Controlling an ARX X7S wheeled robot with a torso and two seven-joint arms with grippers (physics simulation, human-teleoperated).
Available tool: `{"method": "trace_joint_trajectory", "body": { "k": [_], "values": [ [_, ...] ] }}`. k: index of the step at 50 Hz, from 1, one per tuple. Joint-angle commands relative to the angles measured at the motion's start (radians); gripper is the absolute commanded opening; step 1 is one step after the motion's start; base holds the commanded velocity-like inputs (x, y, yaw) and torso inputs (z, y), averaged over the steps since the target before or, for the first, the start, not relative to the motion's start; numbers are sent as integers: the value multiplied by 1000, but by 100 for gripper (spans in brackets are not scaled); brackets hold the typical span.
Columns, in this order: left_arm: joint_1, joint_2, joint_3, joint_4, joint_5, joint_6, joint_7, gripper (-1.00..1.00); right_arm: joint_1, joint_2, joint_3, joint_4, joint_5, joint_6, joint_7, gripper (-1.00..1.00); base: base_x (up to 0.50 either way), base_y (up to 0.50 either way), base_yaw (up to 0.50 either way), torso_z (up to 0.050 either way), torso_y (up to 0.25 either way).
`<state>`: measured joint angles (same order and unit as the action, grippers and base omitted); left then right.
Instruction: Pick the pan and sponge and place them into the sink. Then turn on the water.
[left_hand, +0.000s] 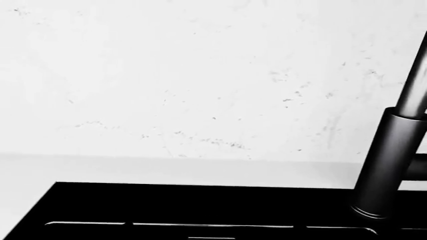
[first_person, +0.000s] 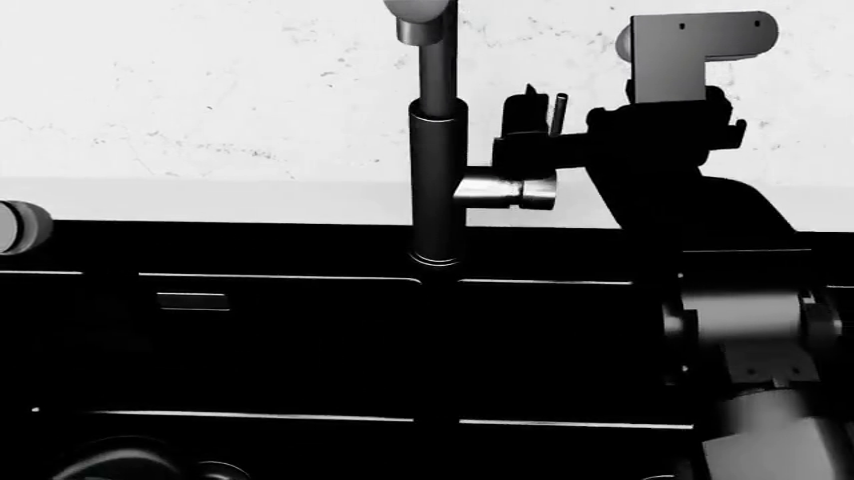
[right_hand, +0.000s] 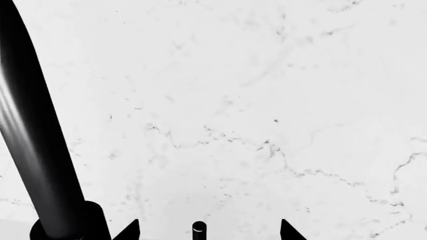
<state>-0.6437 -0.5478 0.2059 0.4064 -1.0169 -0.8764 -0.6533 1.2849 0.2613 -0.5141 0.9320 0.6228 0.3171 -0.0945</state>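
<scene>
Head view: looks forward and down over the sink (first_person: 267, 340), faucet (first_person: 438, 180) centred, right arm (first_person: 667, 190) raised beside it. Left wrist view: low, near the sink (left_hand: 200, 210) rim, facing the marble wall (left_hand: 200, 75); faucet (left_hand: 390, 165) at frame edge. Right wrist view: close to wall (right_hand: 267, 100), faucet (right_hand: 33, 140) alongside. All three share faucet and wall.

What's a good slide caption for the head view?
Right gripper at the faucet side lever, above the black sink.
</scene>
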Motion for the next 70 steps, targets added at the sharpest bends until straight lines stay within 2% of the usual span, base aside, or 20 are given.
{"method": "trace_joint_trajectory", "body": {
  "k": [1, 7, 13, 34, 49, 70],
  "values": [
    [-2, -2, 14, -2, 14, 10, 13, 100, 42, -35, -13, 100, -22, -41, -36, 100, 0, 0, 0, 0, 0],
    [-4, -17, 10, 1, 5, 3, 19, 100, 58, -45, -13, 130, -28, -57, -33, 100, 0, 0, 0, 2, -60],
    [31, -68, -40, 30, -38, 3, 28, 100, 64, -51, -13, 144, -29, -63, -39, 100, 0, 0, 0, 5, -205],
    [1, -21, -12, 12, -18, 11, 0, 100, 162, -102, -6, 308, -54, -167, -52, 100, 0, 0, 0, 6, -170],
    [13, -21, -39, 14, -40, 23, -11, 100, 70, -19, 21, 63, -14, -76, 51, 100, 0, 0, 0, 1, -4],
    [17, -25, -37, 11, -40, 32, -6, 100, 64, 9, 52, 56, 14, -39, 85, 100, 0, 0, 0, 0, 0]
  ]
}}
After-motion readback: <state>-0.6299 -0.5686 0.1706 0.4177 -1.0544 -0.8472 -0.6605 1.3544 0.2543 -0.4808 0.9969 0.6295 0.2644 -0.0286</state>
